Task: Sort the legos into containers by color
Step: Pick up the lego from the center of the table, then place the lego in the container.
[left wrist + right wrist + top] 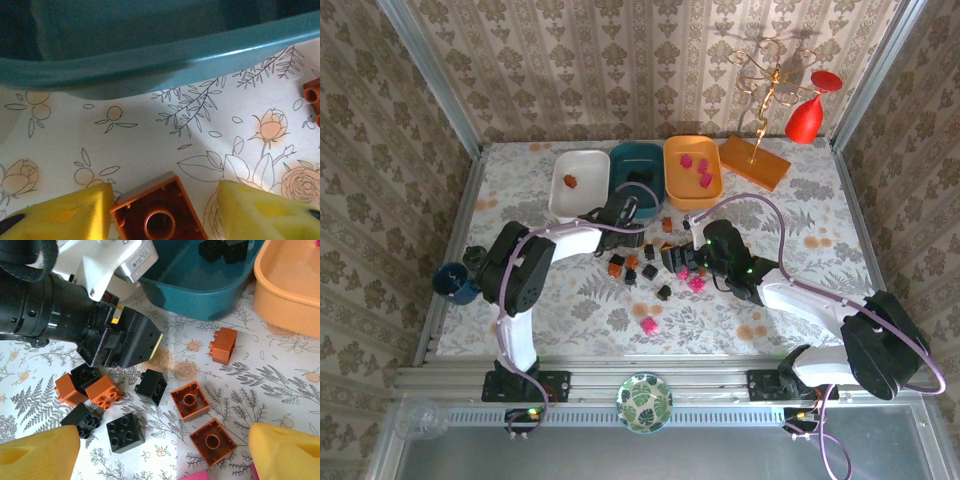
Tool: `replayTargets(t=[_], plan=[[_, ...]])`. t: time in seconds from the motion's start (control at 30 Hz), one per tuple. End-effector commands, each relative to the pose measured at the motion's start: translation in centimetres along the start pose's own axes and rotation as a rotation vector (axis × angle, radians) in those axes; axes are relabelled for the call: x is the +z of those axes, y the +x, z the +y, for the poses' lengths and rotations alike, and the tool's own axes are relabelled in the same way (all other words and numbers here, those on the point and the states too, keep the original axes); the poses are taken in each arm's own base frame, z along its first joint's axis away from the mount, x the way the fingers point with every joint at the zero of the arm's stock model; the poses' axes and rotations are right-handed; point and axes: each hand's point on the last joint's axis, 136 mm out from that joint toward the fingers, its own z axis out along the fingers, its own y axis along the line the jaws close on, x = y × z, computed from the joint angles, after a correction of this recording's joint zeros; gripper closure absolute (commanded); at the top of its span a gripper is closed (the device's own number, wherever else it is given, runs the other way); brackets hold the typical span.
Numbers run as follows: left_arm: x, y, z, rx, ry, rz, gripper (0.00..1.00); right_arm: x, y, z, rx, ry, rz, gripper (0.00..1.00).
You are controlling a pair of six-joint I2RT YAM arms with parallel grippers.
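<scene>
One brown-orange brick (159,215), hollow side up, sits on the table (150,150) just before the teal tub (150,55). Left gripper (164,210) straddles it, jaws parted, one pad touching. Likely light, rigid, slick plastic; pinch flat opposite walls.

This looks like a robot lab made to look like a home: flowery wallpaper (620,60) on the walls, metal posts (432,70), a flowery tablecloth (570,310).

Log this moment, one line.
left gripper: open, straddling upturned brown brick near teal tub | right gripper: open, above loose bricks | stage: pre-grasp
</scene>
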Motion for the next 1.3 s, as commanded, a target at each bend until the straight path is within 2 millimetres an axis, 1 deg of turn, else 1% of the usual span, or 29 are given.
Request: replayTargets(t=[0.0,0.13,0.2,0.3,0.4,0.47,0.53,0.57,0.63,0.67,0.73,0.8,0.87,0.9,0.97,1.1,1.2,1.27], plan=[[0.5,-0.6,0.0,-0.011,-0.018,-0.018,0.45,-0.5,-0.9,0.2,-0.005,-0.003,-0.030,0.11],[0.5,-0.6,0.0,-0.015,-0.018,-0.026,0.53,-0.6,-0.9,0.3,-0.003,-0.007,-0.030,0.11],[-0.2,-0.8,0.1,-0.018,-0.024,-0.049,0.57,-0.6,-0.9,0.4,-0.003,-0.010,-0.030,0.11],[-2.8,-1.6,0.6,-0.036,-0.026,-0.127,0.61,-0.6,-1.0,0.4,-0.001,-0.011,-0.031,0.11],[-6.6,-2.5,1.6,-0.058,-0.027,-0.229,0.63,-0.6,-1.0,0.6,0.003,-0.021,-0.032,0.11],[-9.3,-3.4,2.9,-0.087,-0.028,-0.298,0.64,-0.7,-1.1,1.1,0.004,-0.047,-0.032,0.11],[-11.1,-4.5,4.6,-0.113,-0.039,-0.340,0.64,-0.8,-1.2,2.2,-0.010,-0.095,-0.035,0.11],[-11.8,-5.1,5.7,-0.121,-0.059,-0.352,0.64,-0.9,-1.3,2.9,-0.028,-0.115,-0.040,0.12],[-12.3,-6.2,7.7,-0.146,-0.089,-0.357,0.64,-1.0,-1.3,4.2,-0.073,-0.146,-0.048,0.11],[-12.4,-7.1,9.6,-0.176,-0.115,-0.363,0.64,-1.1,-1.2,4.9,-0.095,-0.160,-0.050,0.11],[-11.8,-8.5,11.3,-0.199,-0.130,-0.368,0.64,-1.1,-1.1,5.8,-0.127,-0.177,-0.052,0.11],[-10.4,-10.0,12.6,-0.221,-0.134,-0.362,0.64,-1.1,-1.0,6.3,-0.144,-0.188,-0.058,0.11],[-8.6,-11.7,13.9,-0.239,-0.140,-0.352,0.64,-1.0,-0.9,6.7,-0.152,-0.197,-0.060,0.11],[-7.4,-12.1,14.4,-0.244,-0.142,-0.338,0.64,-1.0,-0.8,6.8,-0.155,-0.199,-0.060,0.11],[-5.2,-13.6,15.5,-0.257,-0.151,-0.319,0.64,-1.1,-0.8,6.9,-0.162,-0.197,-0.059,0.11],[-1.1,-15.0,17.2,-0.275,-0.157,-0.268,0.64,-1.0,-0.7,6.8,-0.170,-0.185,-0.059,0.11],[0.7,-15.9,18.2,-0.279,-0.168,-0.250,0.59,-0.9,-0.6,6.5,-0.173,-0.171,-0.057,0.11],[1.0,-16.6,18.3,-0.278,-0.159,-0.238,0.50,-0.6,-0.5,5.9,-0.171,-0.138,-0.056,0.11]])
